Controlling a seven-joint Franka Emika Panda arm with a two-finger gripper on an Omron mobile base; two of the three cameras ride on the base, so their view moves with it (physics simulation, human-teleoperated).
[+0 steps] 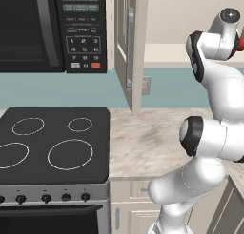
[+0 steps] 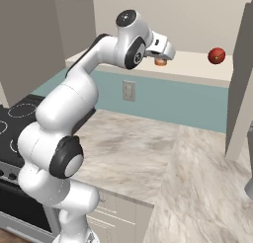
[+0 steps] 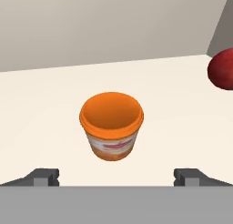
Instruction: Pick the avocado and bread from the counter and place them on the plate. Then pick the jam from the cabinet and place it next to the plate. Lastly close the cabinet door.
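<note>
With my gripper (image 3: 116, 176) wide open before the orange tub of jam, a red fruit sits at two o'clock, so I face the right thing.

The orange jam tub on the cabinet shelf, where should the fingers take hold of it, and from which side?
Grip the jam across its tapered sides, coming in level from the cabinet's open front. It sits on the shelf, well left of the red fruit, so both sides look free. The gripper is open.
</note>
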